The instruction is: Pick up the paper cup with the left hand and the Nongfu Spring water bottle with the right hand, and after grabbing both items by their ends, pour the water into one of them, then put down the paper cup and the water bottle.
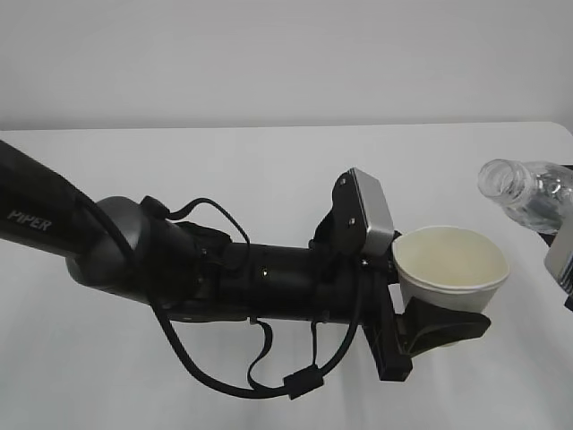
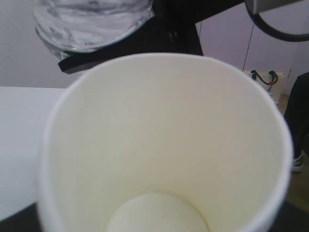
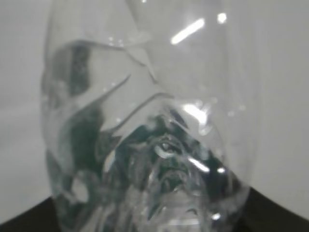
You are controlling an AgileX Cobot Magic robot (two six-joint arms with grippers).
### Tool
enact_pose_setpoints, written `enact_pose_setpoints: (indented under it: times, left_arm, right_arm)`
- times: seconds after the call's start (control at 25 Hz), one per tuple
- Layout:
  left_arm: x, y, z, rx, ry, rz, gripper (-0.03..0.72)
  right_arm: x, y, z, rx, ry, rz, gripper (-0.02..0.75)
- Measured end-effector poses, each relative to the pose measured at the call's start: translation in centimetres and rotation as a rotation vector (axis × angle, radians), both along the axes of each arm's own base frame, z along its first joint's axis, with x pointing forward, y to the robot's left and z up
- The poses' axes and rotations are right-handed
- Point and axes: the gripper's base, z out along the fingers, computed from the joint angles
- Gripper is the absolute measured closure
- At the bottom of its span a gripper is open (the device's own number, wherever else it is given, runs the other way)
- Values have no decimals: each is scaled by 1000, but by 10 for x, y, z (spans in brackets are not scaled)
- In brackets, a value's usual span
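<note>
Cup and bottle both lifted, mouths close, ready for the pour.

Exterior view: the left hand (image 1: 428, 333) pinches the paper cup (image 1: 450, 269) low on its wall, above the white desk (image 1: 269, 161) towards its right edge; the cup is light and thin-walled, so it should crush under a hard squeeze and is best held near the stiffer base. The Nongfu Spring water bottle (image 1: 528, 191) hangs tilted at the right edge, uncapped mouth towards the cup, close to it.
Left wrist view: the cup's inside (image 2: 164, 159) looks dry, the bottle (image 2: 89, 21) just beyond its rim.
Right wrist view: the ribbed bottle (image 3: 145, 145) fills the frame with the water (image 3: 159, 174) inside, apparently clamped by the right hand, whose fingers are hidden; slick, flexible plastic, so grip the ribs.
</note>
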Motion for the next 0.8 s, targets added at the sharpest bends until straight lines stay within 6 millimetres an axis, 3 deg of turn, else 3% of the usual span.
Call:
enact_pose_setpoints:
  times: [0.8]
  left_arm:
    - [1,1,-5,47,16,18,225]
  right_arm:
    - [0,1,1,-142,-46,61,337]
